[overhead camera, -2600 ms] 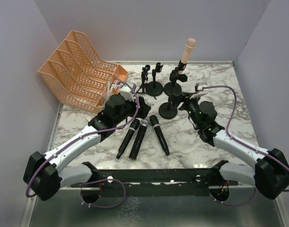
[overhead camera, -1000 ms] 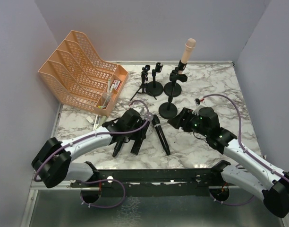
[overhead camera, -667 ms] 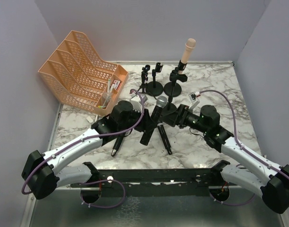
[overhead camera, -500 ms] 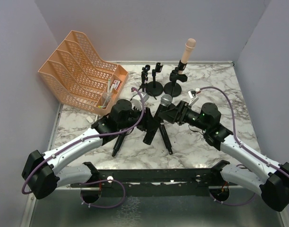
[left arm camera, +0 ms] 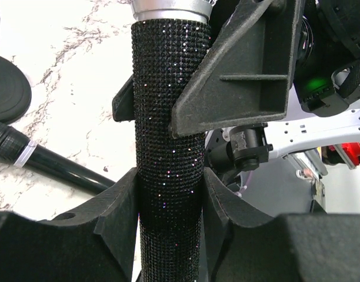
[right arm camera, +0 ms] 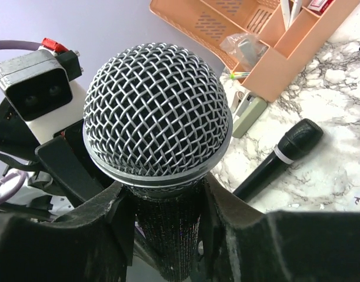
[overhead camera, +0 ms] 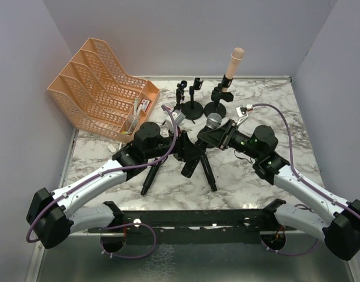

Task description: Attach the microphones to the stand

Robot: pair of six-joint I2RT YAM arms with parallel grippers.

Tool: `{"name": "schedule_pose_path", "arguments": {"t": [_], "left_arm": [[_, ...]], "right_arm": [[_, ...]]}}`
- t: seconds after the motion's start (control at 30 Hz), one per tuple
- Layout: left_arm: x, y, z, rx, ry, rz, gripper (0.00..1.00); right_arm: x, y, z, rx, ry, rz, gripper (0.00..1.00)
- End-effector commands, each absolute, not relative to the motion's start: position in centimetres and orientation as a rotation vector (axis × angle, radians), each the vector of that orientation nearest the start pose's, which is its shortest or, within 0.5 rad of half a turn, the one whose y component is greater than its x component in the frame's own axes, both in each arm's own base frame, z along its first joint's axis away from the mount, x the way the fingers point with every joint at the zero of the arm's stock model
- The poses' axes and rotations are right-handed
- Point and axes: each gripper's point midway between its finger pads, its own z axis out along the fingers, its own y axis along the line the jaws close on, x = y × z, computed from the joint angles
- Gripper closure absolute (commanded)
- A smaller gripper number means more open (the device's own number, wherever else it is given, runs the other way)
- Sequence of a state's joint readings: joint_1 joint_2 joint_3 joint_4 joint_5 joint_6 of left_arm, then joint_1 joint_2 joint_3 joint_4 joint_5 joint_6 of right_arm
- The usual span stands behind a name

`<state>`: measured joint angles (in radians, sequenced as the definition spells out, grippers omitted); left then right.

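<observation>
The left arm (overhead camera: 92, 181) and right arm (overhead camera: 303, 189) had pale grey-white link shells between bulky black joint housings, each trailing a purple cable (overhead camera: 291, 138). The left gripper (left arm camera: 169, 182) and right gripper (right arm camera: 165, 194) had matte black, grainy wedge fingers. A green light (left arm camera: 312, 88) glowed on the right wrist; the left carried a white camera block (right arm camera: 33, 82) with a red connector.

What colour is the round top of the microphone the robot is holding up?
The microphone has a silver-grey mesh head, clearest in the right wrist view.
</observation>
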<state>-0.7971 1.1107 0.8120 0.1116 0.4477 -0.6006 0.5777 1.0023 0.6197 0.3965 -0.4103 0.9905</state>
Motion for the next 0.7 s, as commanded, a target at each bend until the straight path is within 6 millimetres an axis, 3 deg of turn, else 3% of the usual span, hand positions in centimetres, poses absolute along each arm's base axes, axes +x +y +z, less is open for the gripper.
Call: {"name": "schedule_pose_path", "arguments": {"t": [0.0, 0.1, 0.3, 0.4, 0.57, 0.67], "left_arm": [[18.2, -32.9, 29.2, 0.578, 1.756, -1.394, 0.57], [18.7, -32.3, 29.6, 0.556, 1.744, -1.339, 0.37], [20.4, -30.4, 32.5, 0.533, 1.615, -1.168, 0.19], [21.9, -29.9, 34.1, 0.56, 1.536, -1.045, 0.12], [24.8, -31.7, 37.1, 0.646, 1.446, -0.948, 0.1], [26.3, -33.7, 39.7, 0.73, 1.359, -0.946, 0.1]], "right_arm": [[24.4, 26.8, 31.8, -0.017, 1.677, 1.443, 0.86], [25.1, 25.4, 33.0, -0.033, 1.685, 1.294, 0.89], [26.6, 20.4, 36.7, -0.009, 1.658, 0.906, 0.9], [27.6, 16.8, 38.7, 0.044, 1.622, 0.686, 0.9], [29.2, 11.0, 40.9, 0.175, 1.6, 0.331, 0.9], [29.8, 8.8, 41.5, 0.229, 1.612, 0.187, 0.9]]}}
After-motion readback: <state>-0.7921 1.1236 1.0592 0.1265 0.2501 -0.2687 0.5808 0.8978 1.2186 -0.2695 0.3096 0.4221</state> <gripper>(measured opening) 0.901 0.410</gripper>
